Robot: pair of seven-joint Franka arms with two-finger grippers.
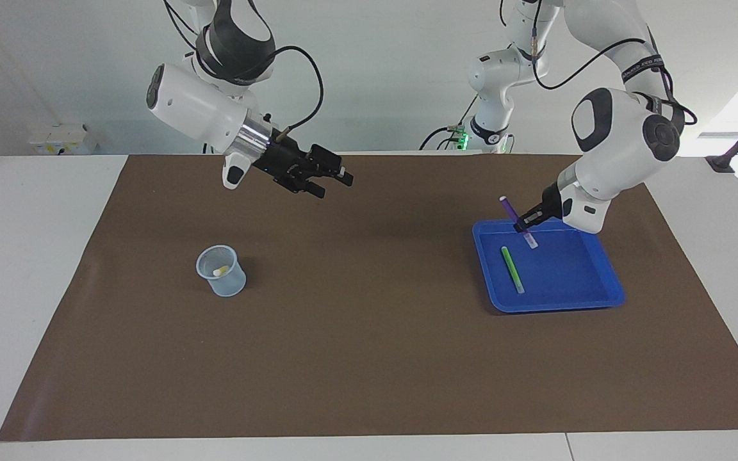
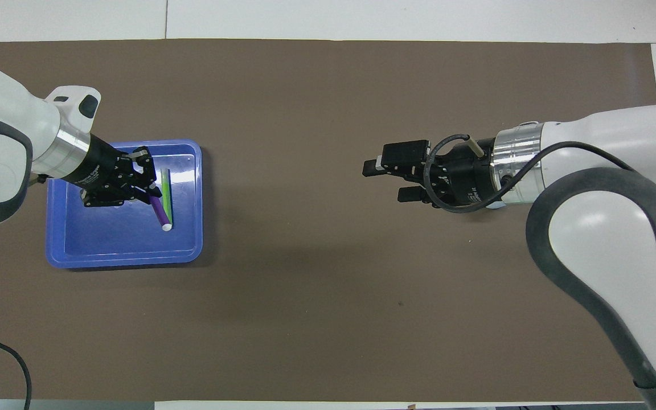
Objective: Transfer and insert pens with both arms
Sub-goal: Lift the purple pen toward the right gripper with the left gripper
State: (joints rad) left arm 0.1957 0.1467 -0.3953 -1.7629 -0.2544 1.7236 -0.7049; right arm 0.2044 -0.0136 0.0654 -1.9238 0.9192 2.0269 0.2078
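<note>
The right gripper (image 1: 337,179) hangs with its fingers parted, holding nothing, over the mat (image 1: 369,358) toward the robots' edge. Below it, nearer the right arm's end, the cup (image 1: 221,271) holds the yellow pen (image 1: 220,271). At the left arm's end, the left gripper (image 1: 526,224) pinches the purple pen (image 1: 515,219), tilted over the tray (image 1: 599,301); the green pen (image 1: 512,269) lies inside.

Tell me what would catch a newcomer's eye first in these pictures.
First, the left claw over the blue tray, shut on the purple pen, which is tilted. The green pen lies flat in that tray. At the right arm's end of the brown mat stands a clear cup with the yellow pen inside, while the right claw waits open above the mat.
</note>
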